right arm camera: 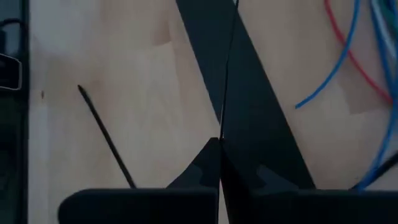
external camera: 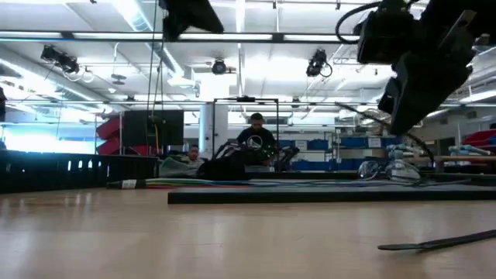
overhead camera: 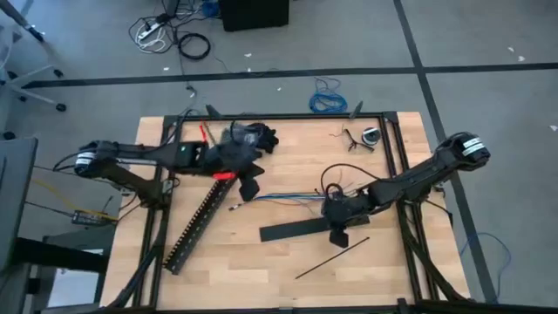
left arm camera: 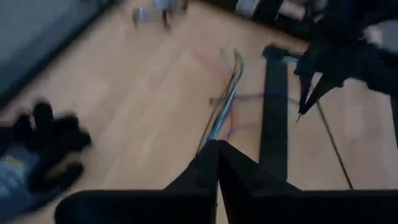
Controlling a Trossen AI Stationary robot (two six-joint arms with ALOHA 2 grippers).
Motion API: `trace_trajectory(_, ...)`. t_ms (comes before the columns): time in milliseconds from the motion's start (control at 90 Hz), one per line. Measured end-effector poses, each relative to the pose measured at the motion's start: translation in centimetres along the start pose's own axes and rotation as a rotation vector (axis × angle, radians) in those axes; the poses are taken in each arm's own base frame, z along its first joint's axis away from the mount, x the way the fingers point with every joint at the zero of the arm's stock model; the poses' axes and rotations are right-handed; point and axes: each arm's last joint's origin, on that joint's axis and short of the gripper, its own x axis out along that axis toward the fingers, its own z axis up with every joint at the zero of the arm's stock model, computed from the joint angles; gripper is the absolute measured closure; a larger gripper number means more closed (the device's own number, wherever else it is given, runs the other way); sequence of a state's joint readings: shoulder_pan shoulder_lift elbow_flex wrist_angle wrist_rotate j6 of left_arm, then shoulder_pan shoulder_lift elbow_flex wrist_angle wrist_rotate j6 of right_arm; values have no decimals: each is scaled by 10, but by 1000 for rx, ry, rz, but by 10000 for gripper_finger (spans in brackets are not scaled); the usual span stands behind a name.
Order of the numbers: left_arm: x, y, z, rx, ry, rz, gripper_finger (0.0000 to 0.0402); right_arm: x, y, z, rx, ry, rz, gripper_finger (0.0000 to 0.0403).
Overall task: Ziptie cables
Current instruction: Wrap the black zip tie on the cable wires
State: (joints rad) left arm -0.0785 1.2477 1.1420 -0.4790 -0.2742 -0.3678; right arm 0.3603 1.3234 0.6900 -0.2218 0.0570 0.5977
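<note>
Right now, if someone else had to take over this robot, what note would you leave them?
Left hand: shut, apparently holding nothing, pointing at the cables from their left end.
Right hand: shut on what looks like a ziptie, above the flat black bar.
The second ziptie lies loose on the wood, near the table's front.
The cables lie mid-table, ends fanned apart, nothing around them.
Done: one ziptie picked up, it seems.
Left: gather the cables, loop the ziptie round them and pull it tight. Then probably the same with the second one.
</note>
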Motion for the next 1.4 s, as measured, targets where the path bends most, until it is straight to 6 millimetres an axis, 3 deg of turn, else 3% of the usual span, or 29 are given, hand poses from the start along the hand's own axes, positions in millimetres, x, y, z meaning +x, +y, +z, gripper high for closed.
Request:
trace_trajectory(167, -8, 3, -33, -38, -172, -103, 401, -5, -9, -12, 46, -85, 66, 403)
trace_trajectory(433, 17, 14, -94, -190, -373, -386, 401, 3, -29, -20, 163, -249, 112, 403)
trace_trajectory(633, 18, 19, -105, -163, -456, -410, 401, 5, -40, -21, 250, -292, 73, 403)
trace_trajectory(833, 20, 20, -103, -190, -494, -351, 401, 8, -50, -31, 342, -310, 3, 403)
trace_trajectory(978, 35, 27, -97, -249, -507, -212, 393, 8, -51, -31, 365, -353, 5, 403)
trace_trajectory(1200, 58, 44, -45, -278, -545, -250, 332, 6, -49, -24, 326, -419, 36, 403)
trace_trajectory(1400, 98, 68, 7, -441, -277, -344, 264, 7, -48, -25, 312, -405, 39, 403)
